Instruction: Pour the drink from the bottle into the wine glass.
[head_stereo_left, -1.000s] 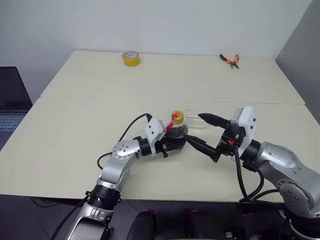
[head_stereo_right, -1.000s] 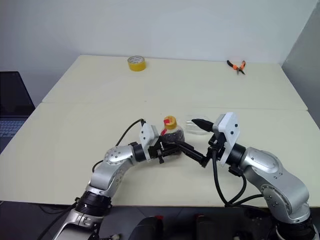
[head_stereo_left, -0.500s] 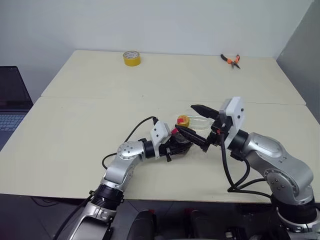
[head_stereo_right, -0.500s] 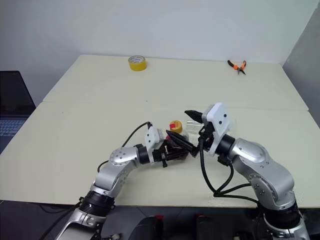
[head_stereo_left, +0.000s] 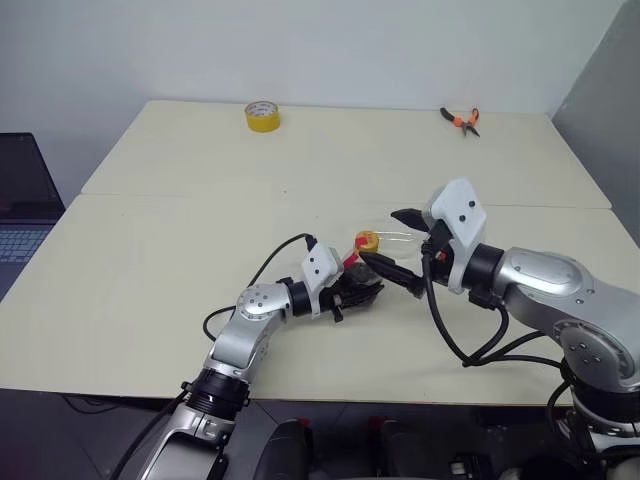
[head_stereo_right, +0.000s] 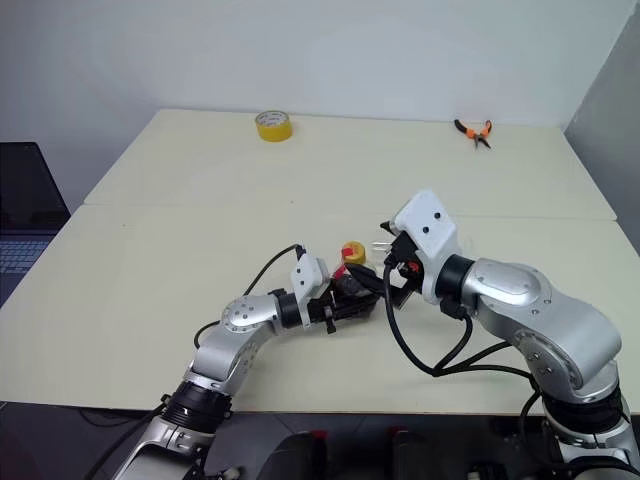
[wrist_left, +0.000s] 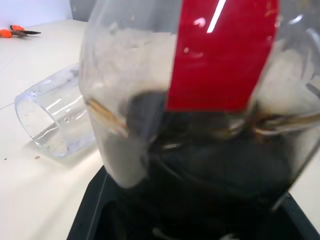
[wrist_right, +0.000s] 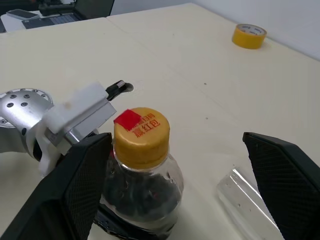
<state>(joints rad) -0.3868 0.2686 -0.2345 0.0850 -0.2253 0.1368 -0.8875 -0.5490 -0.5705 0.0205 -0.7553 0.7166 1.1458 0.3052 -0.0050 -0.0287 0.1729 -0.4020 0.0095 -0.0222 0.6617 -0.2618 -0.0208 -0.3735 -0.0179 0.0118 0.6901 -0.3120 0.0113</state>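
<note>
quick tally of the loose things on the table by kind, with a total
Small clear plastic bottle with yellow cap: 1
Clear glass lying on its side: 1
Yellow tape roll: 1
Orange-handled pliers: 1
Total: 4

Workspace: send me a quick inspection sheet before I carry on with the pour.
Surface: pale table, two boards with a seam.
Bottle: upright, yellow cap on, dark drink inside, held in left gripper.
Wine glass: lying on its side beside the bottle.
Clutter: yellow tape roll and orange-handled pliers at the far edge.
Right gripper: open, a finger on either side of the cap.
Cables: black cable looping over left arm.
Surroundings: laptop off the table's left.
</note>
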